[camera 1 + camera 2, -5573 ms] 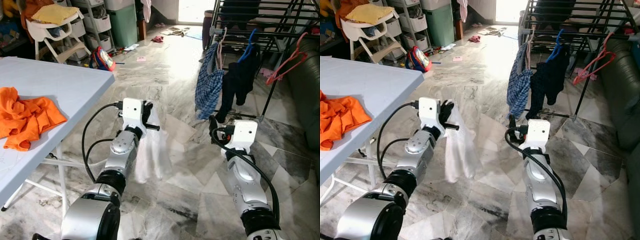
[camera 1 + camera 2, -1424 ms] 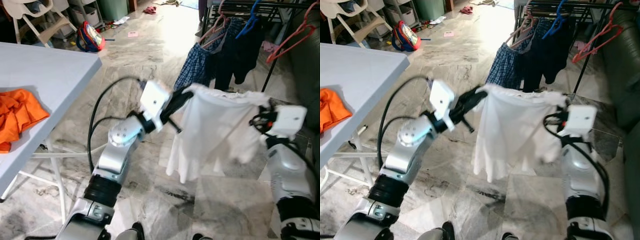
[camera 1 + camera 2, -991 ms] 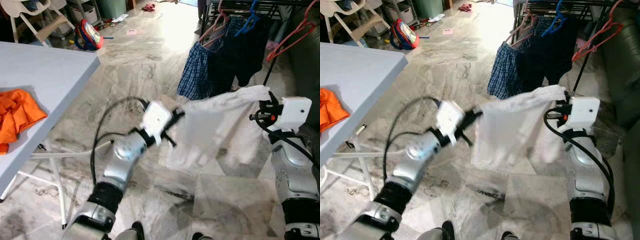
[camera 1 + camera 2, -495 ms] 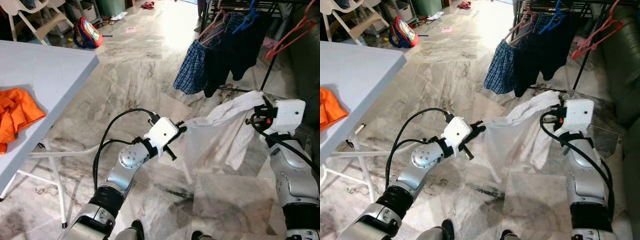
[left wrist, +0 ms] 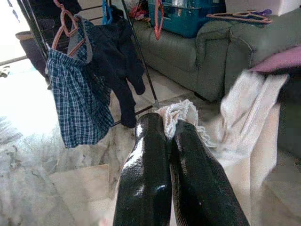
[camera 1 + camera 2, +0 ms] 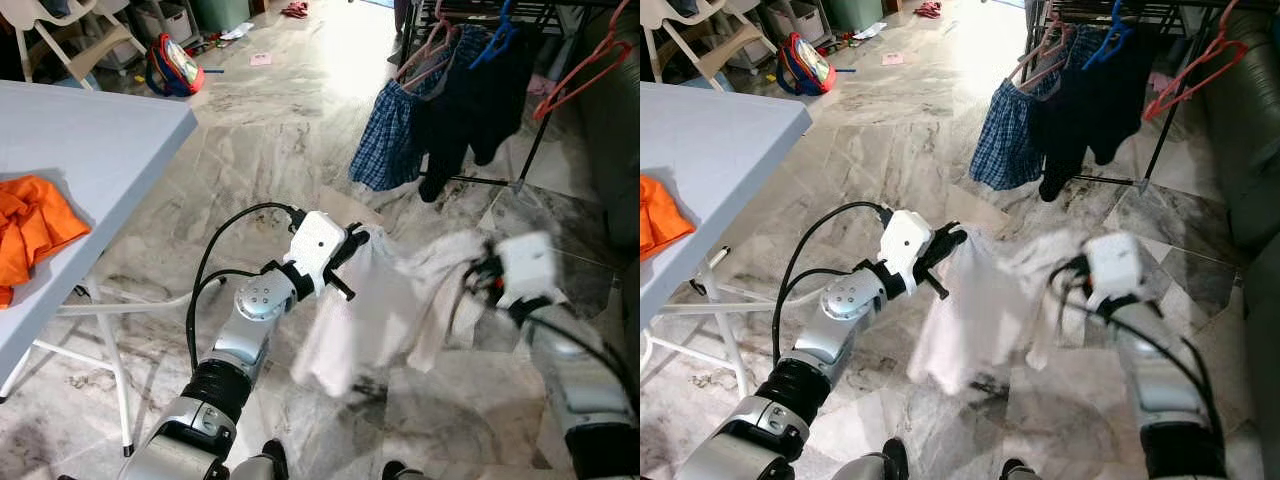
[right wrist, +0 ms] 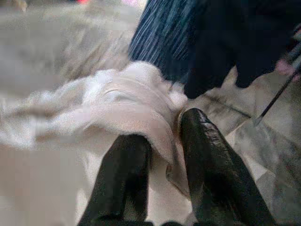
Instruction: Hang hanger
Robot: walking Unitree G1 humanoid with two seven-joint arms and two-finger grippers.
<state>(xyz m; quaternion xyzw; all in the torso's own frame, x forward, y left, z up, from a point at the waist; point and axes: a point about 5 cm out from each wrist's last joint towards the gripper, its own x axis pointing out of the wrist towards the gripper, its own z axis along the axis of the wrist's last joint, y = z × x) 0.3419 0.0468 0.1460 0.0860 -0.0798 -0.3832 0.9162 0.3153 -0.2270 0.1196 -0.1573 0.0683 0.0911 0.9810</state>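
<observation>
White shirt [image 6: 375, 310] sagged between your pinched-shut left claw [image 5: 170, 123] and right claw [image 7: 162, 141]; thin edge-grips could've slipped.

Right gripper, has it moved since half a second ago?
Yes. The right gripper, open around the white cloth, has dropped and swung inward, away from the drying rack's leg and toward the left gripper.

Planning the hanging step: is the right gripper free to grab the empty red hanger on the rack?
Probably not yet. The right gripper is open around the white garment, and the red hanger hangs well beyond it on the rack.
</observation>
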